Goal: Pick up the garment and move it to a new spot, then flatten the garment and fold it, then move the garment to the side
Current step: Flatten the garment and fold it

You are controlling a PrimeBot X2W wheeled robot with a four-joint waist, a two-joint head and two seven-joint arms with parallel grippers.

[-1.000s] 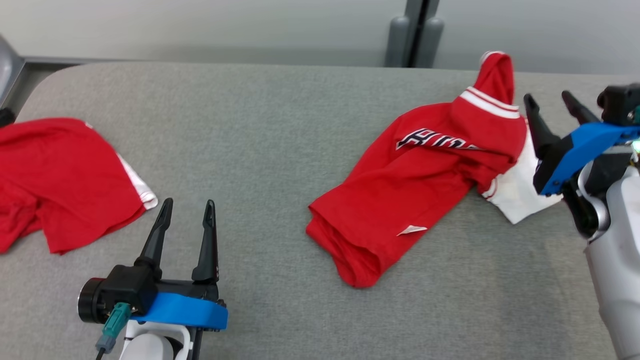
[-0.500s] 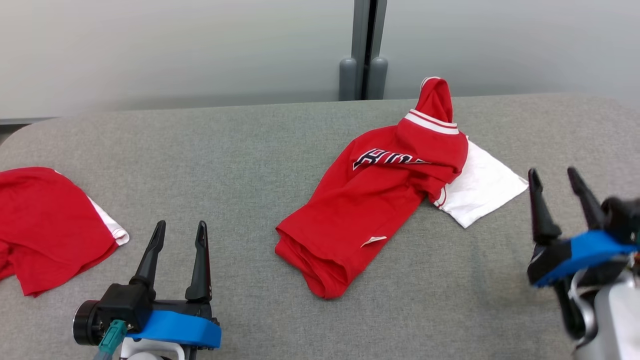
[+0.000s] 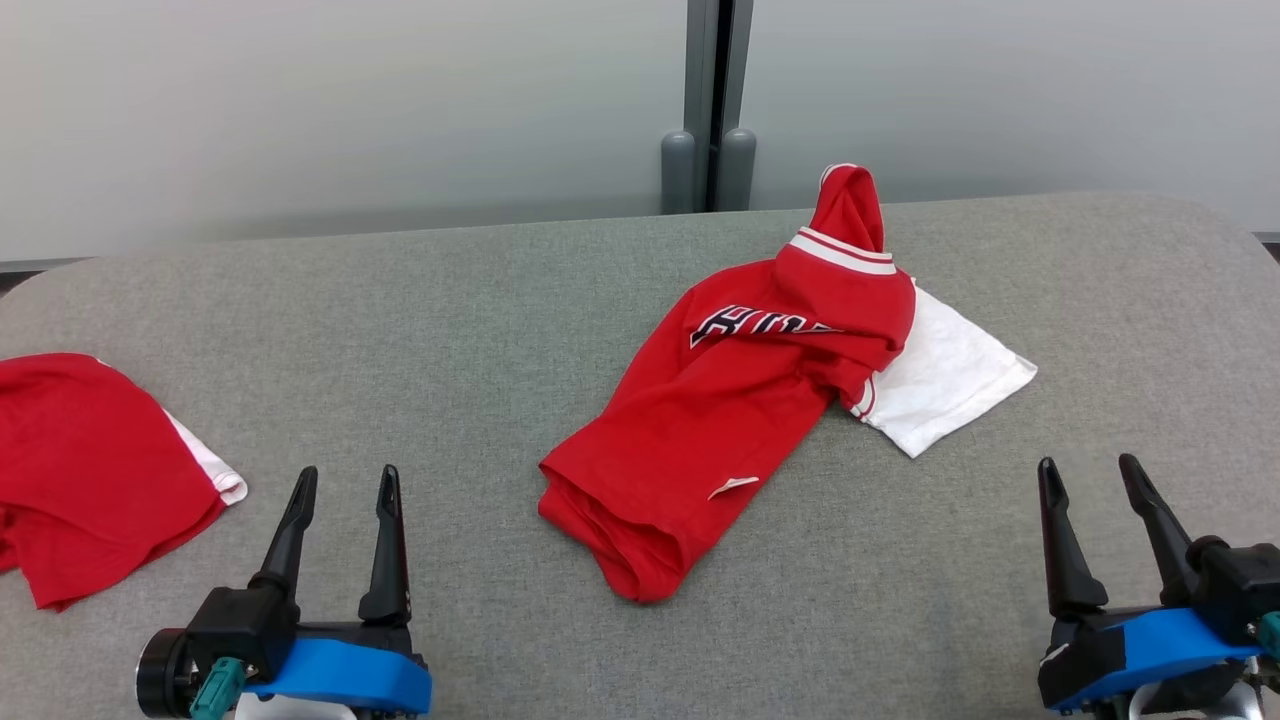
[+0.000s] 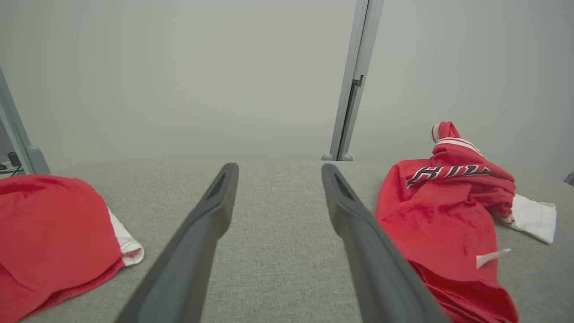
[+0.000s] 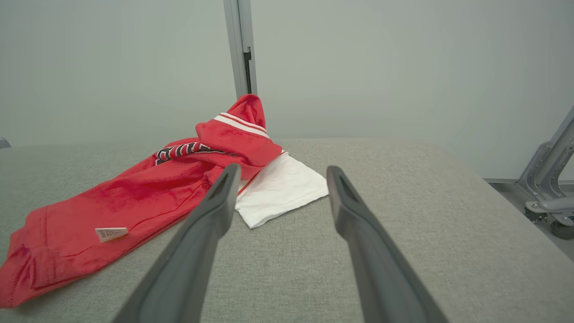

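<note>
The garment (image 3: 720, 420), a crumpled red shirt with dark lettering and a white sleeve (image 3: 940, 375), lies on the grey padded table (image 3: 450, 320), right of centre. My left gripper (image 3: 347, 472) is open near the front edge, well left of the garment, nothing between its fingers. My right gripper (image 3: 1088, 462) is open too, in front of the white sleeve and apart from it. The left wrist view has the garment (image 4: 439, 211) right of the open gripper (image 4: 279, 167). In the right wrist view, the garment (image 5: 134, 197) lies ahead and left of the open gripper (image 5: 281, 168).
A second red garment (image 3: 90, 460) with a white edge lies at the table's left end, also in the left wrist view (image 4: 49, 224). A grey post (image 3: 708, 100) stands against the wall behind the table. Bare grey padding lies between the two garments.
The camera has tilted and shifted. My right gripper has drawn back from beside the white sleeve to the front right. The garment lies as it did, and both grippers stay open.
</note>
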